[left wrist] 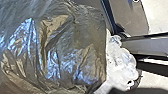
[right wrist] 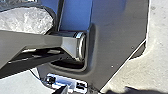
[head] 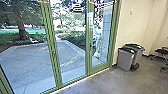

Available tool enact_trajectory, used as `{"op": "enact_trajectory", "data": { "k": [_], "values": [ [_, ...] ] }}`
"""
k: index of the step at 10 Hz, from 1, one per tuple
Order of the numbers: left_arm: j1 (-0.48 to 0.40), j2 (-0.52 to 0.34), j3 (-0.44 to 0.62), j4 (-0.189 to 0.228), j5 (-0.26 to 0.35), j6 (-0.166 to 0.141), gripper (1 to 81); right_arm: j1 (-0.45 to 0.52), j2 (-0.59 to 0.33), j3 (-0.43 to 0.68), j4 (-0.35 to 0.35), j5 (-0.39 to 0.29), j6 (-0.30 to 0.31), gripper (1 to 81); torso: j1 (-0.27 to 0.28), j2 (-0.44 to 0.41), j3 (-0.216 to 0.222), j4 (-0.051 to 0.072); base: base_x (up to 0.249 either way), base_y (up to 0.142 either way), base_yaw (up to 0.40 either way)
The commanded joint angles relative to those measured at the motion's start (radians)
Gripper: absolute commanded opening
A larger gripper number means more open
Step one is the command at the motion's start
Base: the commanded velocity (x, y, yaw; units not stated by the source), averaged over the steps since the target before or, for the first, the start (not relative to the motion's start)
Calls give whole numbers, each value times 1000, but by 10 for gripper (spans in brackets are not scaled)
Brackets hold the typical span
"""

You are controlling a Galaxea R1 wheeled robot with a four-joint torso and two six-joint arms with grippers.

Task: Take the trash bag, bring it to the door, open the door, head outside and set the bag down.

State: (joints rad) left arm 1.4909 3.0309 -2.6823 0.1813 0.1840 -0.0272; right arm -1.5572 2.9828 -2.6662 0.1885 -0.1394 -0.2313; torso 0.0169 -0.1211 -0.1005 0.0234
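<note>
Dk bag (left wrist: 62,47) crinkled; grn-frmd dr (head: 52,41) shut.

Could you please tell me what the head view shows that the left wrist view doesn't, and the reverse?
Head view: green-framed glass doors, the paved yard with a tree beyond, and bins by the wall.
Left wrist view: the trash bag, shiny and crumpled, with clear plastic bunched beside it.
Both: the floor.

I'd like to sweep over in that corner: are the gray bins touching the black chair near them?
Apart. The head view shows bare floor between the gray bins and the black chair.
</note>
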Motion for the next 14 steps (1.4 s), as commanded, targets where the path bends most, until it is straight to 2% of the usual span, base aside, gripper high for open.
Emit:
{"op": "enact_trajectory", "data": {
  "k": [1,14],
  "values": [
    [-54,2,6,7,63,4,10,42,1,-1,-6,-69,-3,811,0,0,0,0,153,-112,0],
    [-54,5,6,9,63,6,10,41,3,-6,-6,-69,-3,811,0,0,0,0,154,-109,0]
  ]
}}
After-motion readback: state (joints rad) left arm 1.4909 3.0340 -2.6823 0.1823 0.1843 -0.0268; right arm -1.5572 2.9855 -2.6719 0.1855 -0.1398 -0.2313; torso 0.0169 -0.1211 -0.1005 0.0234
